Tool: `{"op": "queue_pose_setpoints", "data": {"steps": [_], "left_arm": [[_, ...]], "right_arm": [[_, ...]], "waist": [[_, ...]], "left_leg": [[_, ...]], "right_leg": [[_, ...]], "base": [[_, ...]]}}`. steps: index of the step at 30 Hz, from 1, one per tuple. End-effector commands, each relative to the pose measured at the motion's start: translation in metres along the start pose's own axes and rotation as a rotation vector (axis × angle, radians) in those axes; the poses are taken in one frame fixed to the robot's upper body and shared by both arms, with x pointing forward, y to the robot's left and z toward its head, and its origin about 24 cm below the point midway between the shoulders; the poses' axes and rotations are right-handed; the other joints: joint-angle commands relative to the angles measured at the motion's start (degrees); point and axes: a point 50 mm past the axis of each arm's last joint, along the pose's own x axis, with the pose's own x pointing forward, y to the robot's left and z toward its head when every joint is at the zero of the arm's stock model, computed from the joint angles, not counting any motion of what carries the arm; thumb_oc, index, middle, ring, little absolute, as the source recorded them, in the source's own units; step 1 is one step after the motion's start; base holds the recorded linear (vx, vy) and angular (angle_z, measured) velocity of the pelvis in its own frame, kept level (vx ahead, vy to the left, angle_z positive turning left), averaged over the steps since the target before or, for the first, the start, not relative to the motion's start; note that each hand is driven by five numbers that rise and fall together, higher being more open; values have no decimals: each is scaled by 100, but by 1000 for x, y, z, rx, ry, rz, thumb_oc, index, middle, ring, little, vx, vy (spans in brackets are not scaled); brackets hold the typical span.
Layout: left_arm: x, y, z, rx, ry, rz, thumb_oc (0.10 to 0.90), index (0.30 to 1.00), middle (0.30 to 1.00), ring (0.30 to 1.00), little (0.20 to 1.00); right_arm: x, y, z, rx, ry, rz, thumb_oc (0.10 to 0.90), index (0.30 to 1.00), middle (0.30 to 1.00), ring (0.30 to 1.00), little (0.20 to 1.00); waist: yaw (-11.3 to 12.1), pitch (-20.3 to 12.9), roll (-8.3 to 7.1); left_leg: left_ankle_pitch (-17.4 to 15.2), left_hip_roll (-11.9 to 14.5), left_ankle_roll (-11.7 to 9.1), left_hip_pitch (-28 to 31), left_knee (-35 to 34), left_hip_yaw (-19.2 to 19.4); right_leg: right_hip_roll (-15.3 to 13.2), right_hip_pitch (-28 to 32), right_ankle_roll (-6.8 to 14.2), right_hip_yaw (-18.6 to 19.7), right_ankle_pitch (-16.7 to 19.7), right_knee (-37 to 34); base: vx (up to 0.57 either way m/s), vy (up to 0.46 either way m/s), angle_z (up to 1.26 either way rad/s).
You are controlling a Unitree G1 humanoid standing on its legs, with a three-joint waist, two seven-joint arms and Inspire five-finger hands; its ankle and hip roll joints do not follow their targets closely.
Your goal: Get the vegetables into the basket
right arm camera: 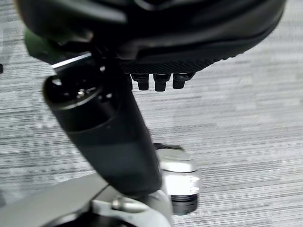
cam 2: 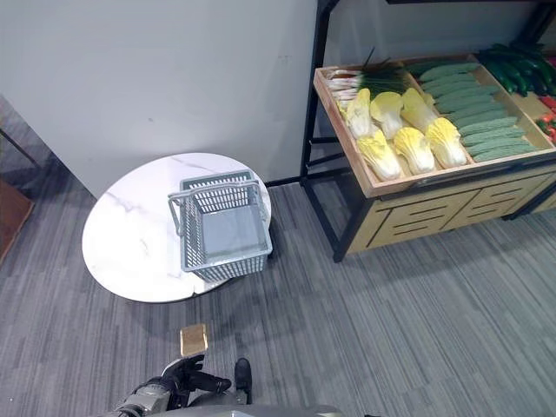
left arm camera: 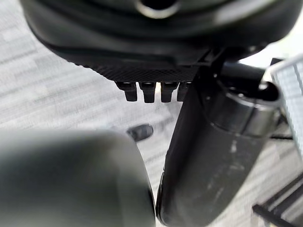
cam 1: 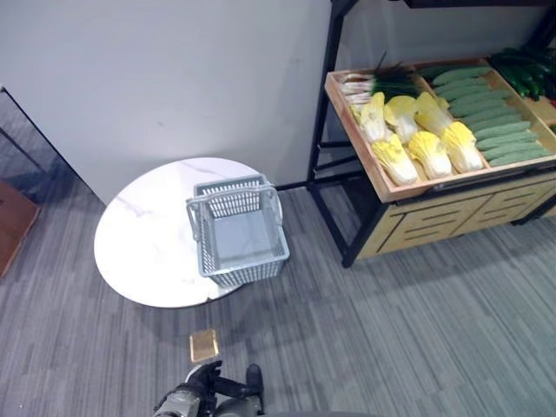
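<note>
Head stereo pair: looks steeply down from above, facing a grey wall. Both eyes share the round marble table point(cam 1: 148, 243), the grey basket point(cam 1: 236, 230) on it, the wooden produce shelf point(cam 1: 382, 187) and the carpet; right eye sits slightly to the side, so the scene shifts leftward in it. Left hand point(cam 1: 201, 382) at the bottom edge, just below a small tan block point(cam 1: 204, 345).

Left wrist camera: very close behind the left hand, along its fingers point(left arm camera: 147, 91), carpet beyond, basket mesh at the edge.

Right wrist camera: equally close on the right hand point(right arm camera: 156, 80), facing carpet.
</note>
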Motion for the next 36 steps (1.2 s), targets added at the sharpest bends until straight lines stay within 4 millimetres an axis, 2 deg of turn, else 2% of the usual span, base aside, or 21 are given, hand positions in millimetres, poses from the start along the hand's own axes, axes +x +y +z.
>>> {"op": "queue_pose_setpoints", "data": {"steps": [1,3,4,6,7,8,9,10,11,12,14,17,20,26,28,29,30,32,36], "left_arm": [[-6,9,-39,27,124,30,900,1000,1000,1000,1000],[-6,10,-38,35,123,31,900,1000,1000,1000,1000],[-6,13,-38,38,124,42,900,1000,1000,1000,1000],[-6,17,-36,47,116,47,900,1000,1000,1000,1000],[-6,17,-35,47,116,47,900,1000,1000,1000,1000],[-5,21,-28,49,94,58,900,1000,1000,1000,1000],[-4,22,-22,65,80,59,900,1000,1000,1000,1000],[-4,22,-21,70,79,58,900,1000,1000,1000,1000],[-4,24,-20,89,81,64,900,1000,1000,1000,1000],[-4,21,-19,103,80,51,900,1000,1000,1000,1000],[-4,20,-22,108,88,48,900,1000,1000,1000,1000],[-5,18,-29,99,108,45,900,1000,1000,1000,1000],[-6,16,-35,99,123,39,900,1000,1000,1000,1000],[-7,13,-42,90,139,33,900,1000,1000,1000,1000],[-7,14,-42,92,139,38,900,1000,1000,1000,1000],[-7,16,-41,92,125,49,900,1000,1000,1000,1000],[-7,16,-42,92,126,49,900,1000,1000,1000,1000],[-8,17,-45,94,126,55,900,1000,1000,1000,1000],[-9,14,-48,102,135,52,900,1000,1000,1000,1000]], "right_arm": [[0,-2,10,3,-51,9,900,1000,1000,1000,1000],[0,0,12,11,-55,14,900,1000,1000,1000,1000],[0,2,14,20,-57,21,900,1000,1000,1000,1000],[0,4,20,24,-76,30,900,1000,1000,1000,1000],[0,4,20,24,-76,30,900,1000,1000,1000,1000],[0,2,30,17,-105,27,900,1000,1000,1000,1000],[0,3,37,25,-129,28,900,1000,1000,1000,1000],[0,3,37,29,-131,30,900,1000,1000,1000,1000],[0,3,31,33,-113,32,900,1000,1000,1000,1000],[0,6,30,33,-108,30,900,1000,1000,1000,1000],[0,7,27,17,-102,32,900,1000,1000,1000,1000],[1,9,18,-9,-72,36,900,1000,1000,1000,1000],[0,7,17,-14,-70,31,900,1000,1000,1000,1000],[0,6,20,-34,-86,23,900,1000,1000,1000,1000],[-1,4,33,-72,-139,11,900,1000,1000,1000,1000],[-4,2,57,-85,-244,-3,900,1000,1000,1000,1000],[-4,2,57,-85,-242,-3,900,1000,1000,1000,1000],[-13,-5,86,-102,-385,-27,900,1000,1000,1000,1000],[-31,-19,126,-54,-571,-47,900,1000,1000,1000,1000]], "waist": [[80,15,13],[80,-8,-15],[94,-18,-70],[114,49,-78],[122,43,-79],[88,252,-80],[31,406,-3],[-14,398,2],[-78,386,-36],[-76,349,-94],[-60,251,-119],[17,98,-126],[29,46,-120],[65,-17,-115],[74,-36,-112],[82,-47,-102],[77,-47,-104],[73,-57,-100],[86,-78,-92]], "left_leg": [[-361,417,-477,226,234,193],[-438,386,-435,247,237,237],[-579,316,-336,322,214,278],[-655,311,-253,367,205,287],[-657,311,-252,358,207,295],[-683,344,-204,415,207,316],[-676,418,-217,452,168,238],[-701,402,-227,497,145,170],[-701,314,-233,510,86,76],[-718,268,-238,515,111,10],[-724,254,-255,460,50,47],[-747,243,-297,554,38,10],[-812,249,-327,647,38,12],[-884,258,-362,783,38,-21],[-901,259,-369,811,38,-25],[-839,269,-383,775,38,-23],[-902,258,-378,816,38,-32],[-901,264,-389,830,38,-33],[-841,273,-403,801,38,-28]], "right_leg": [[-108,-417,425,64,457,86],[-156,-469,473,85,426,192],[-230,-608,560,146,326,584],[-186,-992,704,145,400,1284],[-185,-1017,705,154,387,1313],[-161,-1577,936,155,755,2077],[-131,-2090,930,116,882,2375],[-101,-2191,871,73,795,2242],[66,-2197,747,126,747,1787],[-31,-1811,697,-39,702,1274],[55,-1628,604,36,681,895],[49,-1208,527,-74,730,329],[2,-946,519,-82,753,18],[-44,-735,512,-115,712,-84],[-46,-706,510,-116,696,-93],[-31,-744,504,-104,751,-100],[-41,-701,512,-110,691,-99],[-51,-690,524,-110,690,-94],[-53,-729,533,-128,760,-95]], "base": [[19,109,-9],[66,137,-15],[72,173,-30],[17,106,-32],[-89,62,-31],[-77,105,-27],[-37,119,-17],[94,88,-16],[136,19,49],[102,-1,86],[44,-31,88],[124,-32,24],[92,-11,-12],[62,-12,-10],[25,-7,1],[0,0,0],[0,0,0],[29,6,5],[0,3,3]]}}
